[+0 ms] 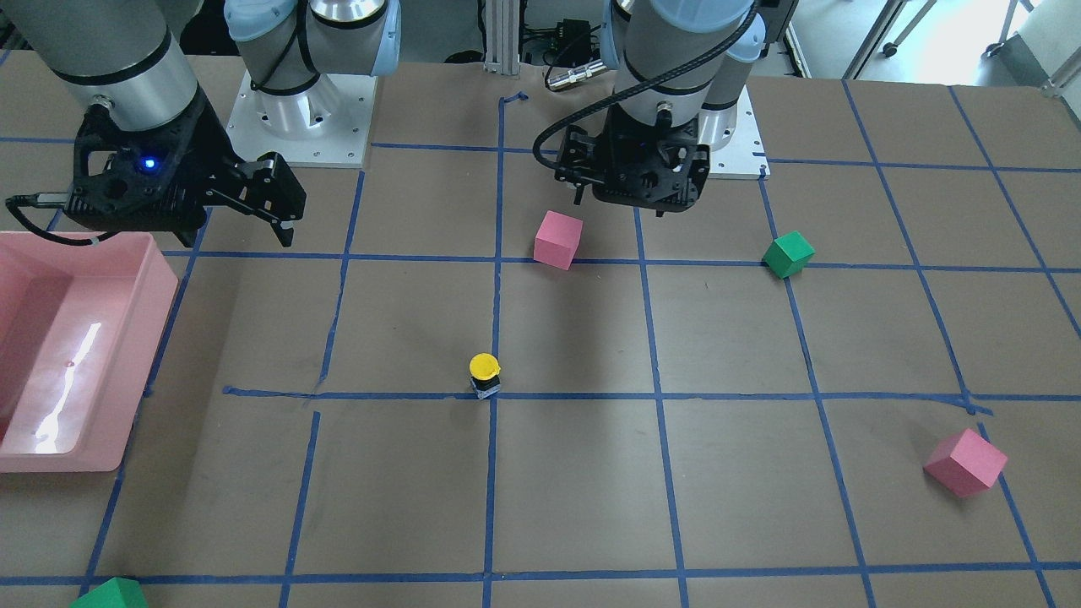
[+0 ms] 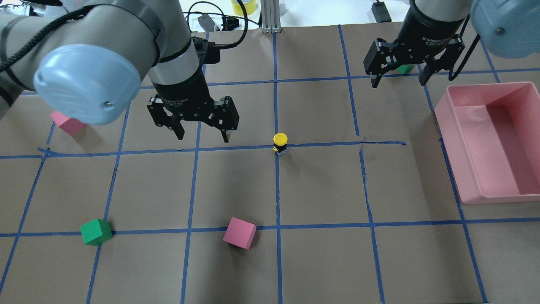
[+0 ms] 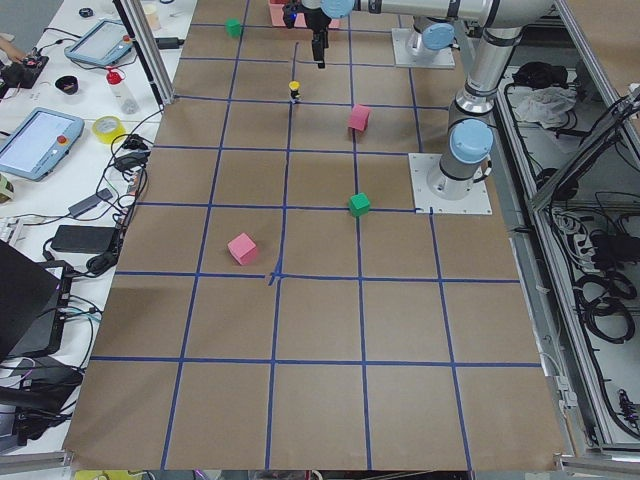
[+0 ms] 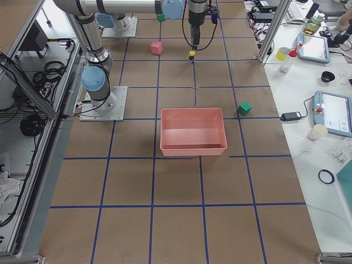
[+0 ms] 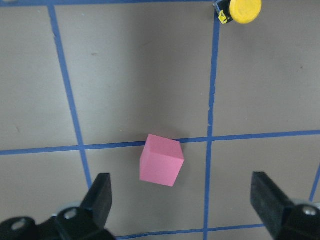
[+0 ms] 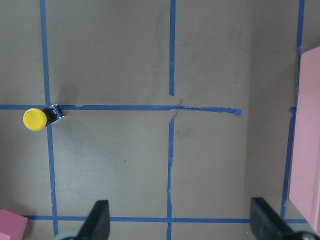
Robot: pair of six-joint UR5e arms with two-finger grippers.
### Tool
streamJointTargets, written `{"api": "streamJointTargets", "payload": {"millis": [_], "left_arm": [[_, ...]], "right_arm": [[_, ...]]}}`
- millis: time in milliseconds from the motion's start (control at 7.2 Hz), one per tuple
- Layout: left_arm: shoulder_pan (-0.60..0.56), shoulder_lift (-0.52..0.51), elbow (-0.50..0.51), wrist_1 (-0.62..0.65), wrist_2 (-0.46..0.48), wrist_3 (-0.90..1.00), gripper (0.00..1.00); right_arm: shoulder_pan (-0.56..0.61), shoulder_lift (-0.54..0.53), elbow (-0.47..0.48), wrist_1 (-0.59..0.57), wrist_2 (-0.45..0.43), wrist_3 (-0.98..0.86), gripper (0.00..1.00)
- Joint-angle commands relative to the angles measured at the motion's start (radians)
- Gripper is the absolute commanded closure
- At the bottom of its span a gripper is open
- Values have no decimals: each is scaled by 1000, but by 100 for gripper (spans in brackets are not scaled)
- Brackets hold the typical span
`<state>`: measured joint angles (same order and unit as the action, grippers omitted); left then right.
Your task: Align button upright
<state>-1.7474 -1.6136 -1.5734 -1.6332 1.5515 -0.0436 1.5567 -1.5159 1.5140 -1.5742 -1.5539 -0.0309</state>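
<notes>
The button [image 2: 280,142] has a round yellow cap and a small black base. It stands upright on a blue tape crossing near the table's middle, and shows in the front view [image 1: 485,374], the left wrist view [image 5: 242,9] and the right wrist view [image 6: 37,119]. My left gripper [image 2: 203,136] is open and empty, hovering to the button's left. Its fingers [image 5: 100,195] frame a pink cube [image 5: 161,160] below. My right gripper [image 2: 398,81] is open and empty, up at the far right. Neither gripper touches the button.
A pink bin [image 2: 460,126] sits at the right edge. One pink cube [image 2: 239,233] and a green cube [image 2: 96,231] lie on the near side. Another pink cube [image 2: 67,124] is far left, and a green cube [image 2: 406,69] shows behind the right gripper.
</notes>
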Motion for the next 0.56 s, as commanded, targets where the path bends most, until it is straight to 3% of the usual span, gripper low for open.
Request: {"api": "streamJointTargets", "payload": {"millis": [0,417], "left_arm": [[115,-8,71,33,42,71,0],[137,15,90,56,47,79,0]], "right_arm": [[-1,-6,0,11,1,-1,0],[2,-4,0,11,-20,-3,0]]}}
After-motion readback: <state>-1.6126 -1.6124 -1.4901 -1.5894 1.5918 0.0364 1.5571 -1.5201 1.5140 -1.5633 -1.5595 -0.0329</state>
